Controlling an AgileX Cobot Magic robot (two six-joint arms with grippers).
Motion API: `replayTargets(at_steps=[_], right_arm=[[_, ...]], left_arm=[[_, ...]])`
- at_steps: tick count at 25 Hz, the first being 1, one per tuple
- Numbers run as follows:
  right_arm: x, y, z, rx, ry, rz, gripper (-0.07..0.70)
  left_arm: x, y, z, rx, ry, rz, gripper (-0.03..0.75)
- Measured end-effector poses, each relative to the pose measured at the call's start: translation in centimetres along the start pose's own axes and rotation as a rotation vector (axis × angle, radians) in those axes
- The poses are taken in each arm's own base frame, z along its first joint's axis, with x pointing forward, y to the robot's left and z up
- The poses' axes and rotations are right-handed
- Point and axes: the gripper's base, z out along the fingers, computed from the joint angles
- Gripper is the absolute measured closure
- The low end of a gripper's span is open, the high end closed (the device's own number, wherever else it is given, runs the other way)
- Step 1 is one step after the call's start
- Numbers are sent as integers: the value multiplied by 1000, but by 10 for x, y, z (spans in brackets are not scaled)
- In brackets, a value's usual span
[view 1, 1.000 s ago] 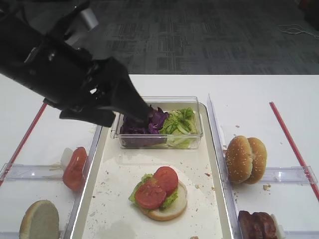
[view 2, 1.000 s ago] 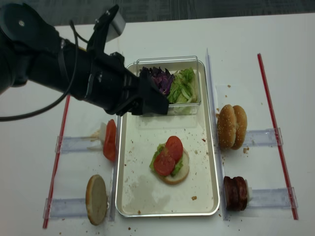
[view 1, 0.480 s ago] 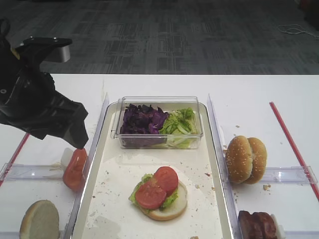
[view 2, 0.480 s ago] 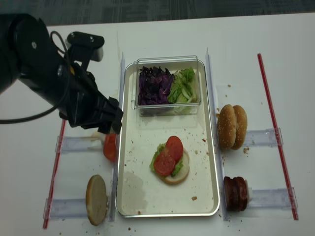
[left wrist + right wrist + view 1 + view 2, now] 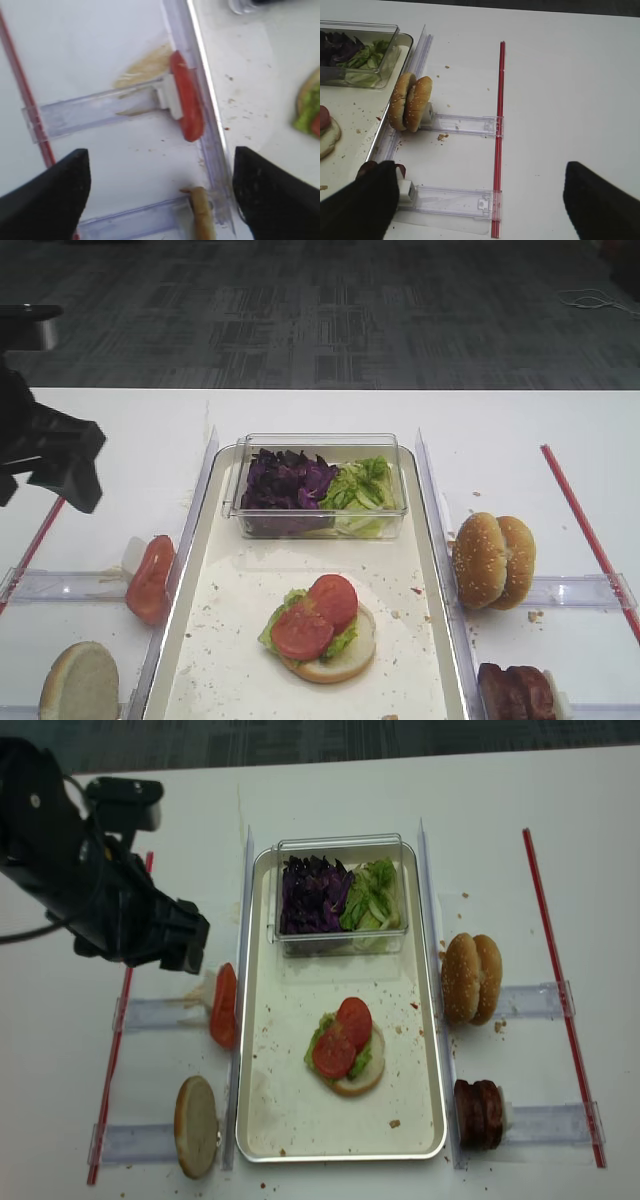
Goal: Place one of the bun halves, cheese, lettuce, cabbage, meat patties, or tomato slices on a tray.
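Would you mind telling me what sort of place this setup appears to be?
Probably a lab burger-assembly station: a white table with a tray, ingredients racked in clear holders, and grey office carpet.

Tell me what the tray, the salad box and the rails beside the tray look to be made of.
Tray: likely metal, silvery with a dull sheen and a raised rolled rim.
Salad box: clear plastic; the leaves show through its walls.
Rails: clear plastic, probably acrylic; the white table shows through them.

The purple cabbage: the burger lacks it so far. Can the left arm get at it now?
Probably yes: the cabbage lies uncovered in its open-topped clear box, and the left end effector, jaws open, hangs beside the tray with nothing between.
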Motion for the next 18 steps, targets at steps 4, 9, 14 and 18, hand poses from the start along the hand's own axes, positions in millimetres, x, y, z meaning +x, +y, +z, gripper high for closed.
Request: replayTargets(at_steps=[4,9,14,18], right_arm=[[0,0,0,0,0,0,-58],[0,0,0,0,0,0,-58],[0,0,0,0,0,0,-59],[0,0,0,0,0,0,-58]], left_arm=[[0,42,-3,-68,-3,-137,145],[4,70,-6,-110,6,-225,145],[8,73,-7,-129,39,-220,145],[19,70,-11,-127,77,-224,151]])
